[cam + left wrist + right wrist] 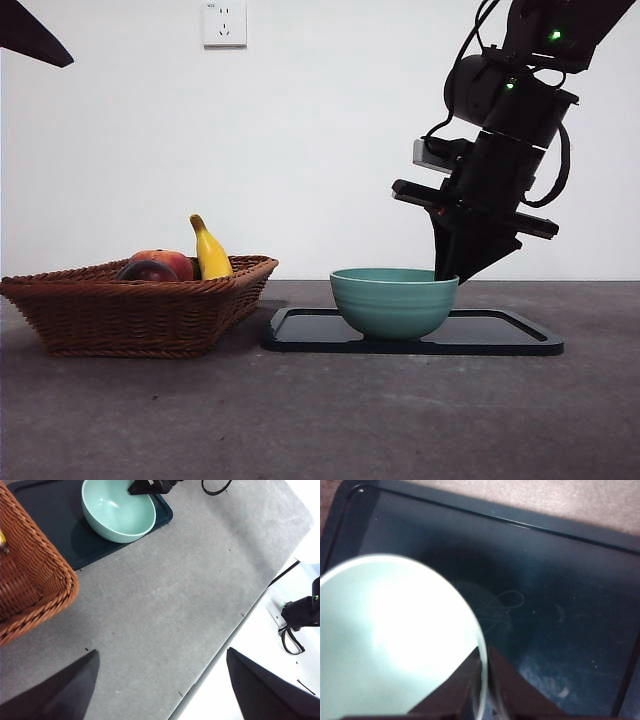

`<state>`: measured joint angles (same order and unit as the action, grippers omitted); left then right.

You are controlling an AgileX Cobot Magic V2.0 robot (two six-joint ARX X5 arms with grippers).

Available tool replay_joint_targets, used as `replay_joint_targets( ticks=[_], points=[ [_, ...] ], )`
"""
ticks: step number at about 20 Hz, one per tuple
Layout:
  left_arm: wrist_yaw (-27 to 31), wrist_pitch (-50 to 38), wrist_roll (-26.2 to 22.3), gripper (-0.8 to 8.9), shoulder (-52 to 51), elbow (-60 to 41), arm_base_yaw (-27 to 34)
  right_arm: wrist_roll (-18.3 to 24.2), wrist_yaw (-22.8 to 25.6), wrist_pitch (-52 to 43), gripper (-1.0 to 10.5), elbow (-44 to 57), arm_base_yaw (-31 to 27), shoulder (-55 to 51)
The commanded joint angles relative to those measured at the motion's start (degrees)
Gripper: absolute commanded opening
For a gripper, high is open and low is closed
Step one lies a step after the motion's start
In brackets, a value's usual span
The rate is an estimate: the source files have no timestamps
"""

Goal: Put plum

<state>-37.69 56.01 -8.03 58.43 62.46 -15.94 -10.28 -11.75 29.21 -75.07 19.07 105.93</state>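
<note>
Here, in the front view, we saw the right gripper [447, 272] reaching down from the upper right to the rim of a green bowl [392, 301]. The bowl stood on a black tray [500, 336], toward the tray's left end, and the tray lay on the grey desk [320, 420]. Near the desk's left edge stood a wicker basket [135, 312]. In it the plum [147, 271] lay low and dark at the front, touching a red-orange fruit [170, 261] just behind it, with a yellow banana [209, 251] standing up on their right. A white wall socket [224, 22] showed high on the wall. A black tip of the waiting arm showed at the top left corner.

In the left wrist view, we found the left gripper [160, 690] hanging above bare desk near its edge, its two jaws spread wide with nothing between them. Beyond it lay the basket's corner [35, 585], then the tray [50, 520] with the bowl [119, 511] on it, and the other arm's black tip was at the bowl's far rim.

In the right wrist view, we saw the right gripper [484, 680] pinching the bowl's rim [479, 645]: one jaw sat inside the bowl, the other outside, closed on the thin wall. The bowl's pale inside looked empty, and the tray's dark floor [560, 605] filled the space beside it, up to its raised edge.
</note>
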Motion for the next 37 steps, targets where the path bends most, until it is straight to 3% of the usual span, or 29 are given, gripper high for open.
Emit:
replay_joint_targets(
  ticks=[1, 7, 16, 19, 25, 31, 37],
  points=[
    [-0.3, -0.1, -0.4, 4.02, 0.3, 1.0, -0.2, 0.4, 0.2, -0.5, 0.1, -1.6, 0.3, 0.3],
    [-0.3, 0.2, -0.5, 4.02, 0.3, 1.0, -0.2, 0.5, 0.2, 0.6, 0.1, -1.6, 0.3, -9.5],
    [-0.3, 1.2, -0.5, 4.03, 0.3, 1.0, -0.2, 3.3, -0.2, 16.9, 0.1, -1.1, 1.3, -29.0],
    [-0.3, 1.4, -0.5, 4.02, 0.3, 1.0, -0.2, 3.3, -0.1, 17.2, 0.1, 2.4, 3.5, -33.7],
    [-0.3, 1.4, -0.5, 4.02, 0.3, 1.0, -0.2, 2.4, 0.0, 10.7, 0.1, 15.2, 8.7, -36.4],
    [-0.3, 1.5, -0.4, 4.02, 0.3, 1.0, -0.2, -1.9, 0.0, -2.0, 0.1, 27.7, 12.7, -36.2],
    [-0.3, 1.5, -0.4, 4.02, 0.3, 1.0, -0.2, -2.8, 0.6, -5.3, 0.1, 31.2, 13.1, -31.7]
  ],
)
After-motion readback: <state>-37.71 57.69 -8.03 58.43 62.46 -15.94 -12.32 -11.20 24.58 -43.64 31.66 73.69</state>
